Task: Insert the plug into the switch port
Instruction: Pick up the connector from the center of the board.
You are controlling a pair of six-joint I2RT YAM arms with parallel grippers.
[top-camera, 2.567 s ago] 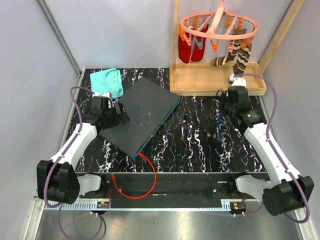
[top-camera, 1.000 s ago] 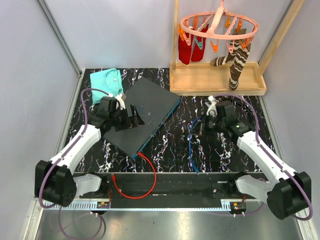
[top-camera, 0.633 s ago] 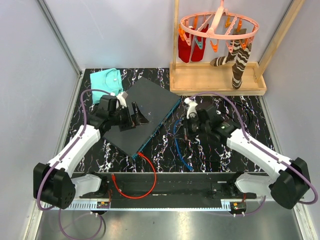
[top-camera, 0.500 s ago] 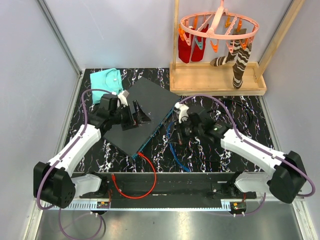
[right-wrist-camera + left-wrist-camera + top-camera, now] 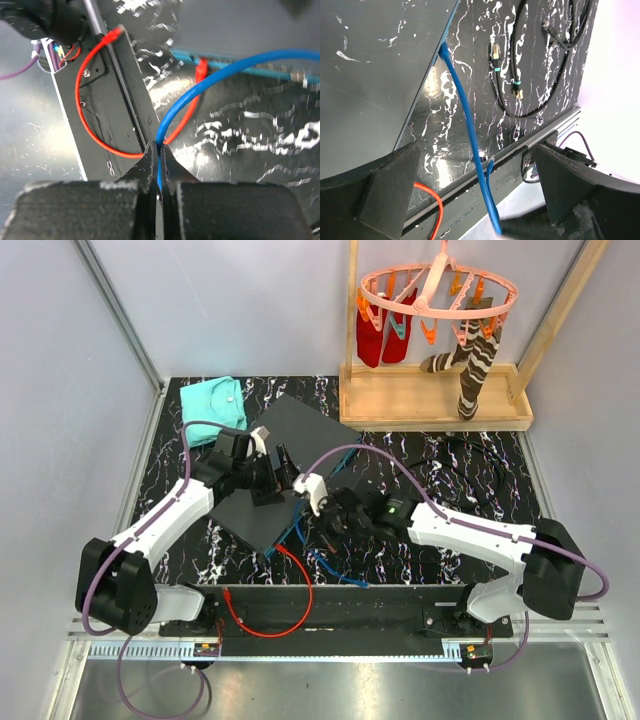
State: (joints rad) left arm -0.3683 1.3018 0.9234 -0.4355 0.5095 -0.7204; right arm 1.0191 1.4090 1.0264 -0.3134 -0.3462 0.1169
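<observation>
A teal cloth [image 5: 213,403] lies at the table's [image 5: 235,555] back left. The left end effector [image 5: 277,472] hovers over the switch's [image 5: 300,430] flat top with its fingers [image 5: 385,195] spread wide and holding nothing. The switch lies aslant left of centre, its teal edge toward the right arm. A red cable [image 5: 296,605] loops from that edge near the front corner. The blue cable's [image 5: 465,115] plug [image 5: 442,49] meets the same edge; whether it is seated I cannot tell. The right end effector [image 5: 159,149] is pinched tight on the blue cable, just beside the switch. At back right a wooden tray [image 5: 430,400] carries a frame with a pink hanger [image 5: 435,290] bearing socks [image 5: 370,335]. Black cables [image 5: 470,465] lie in front of it.

Half a second ago the right end effector was farther right, apart from the switch; it has since come left to the teal edge, bringing the blue cable along. The switch has not moved.
</observation>
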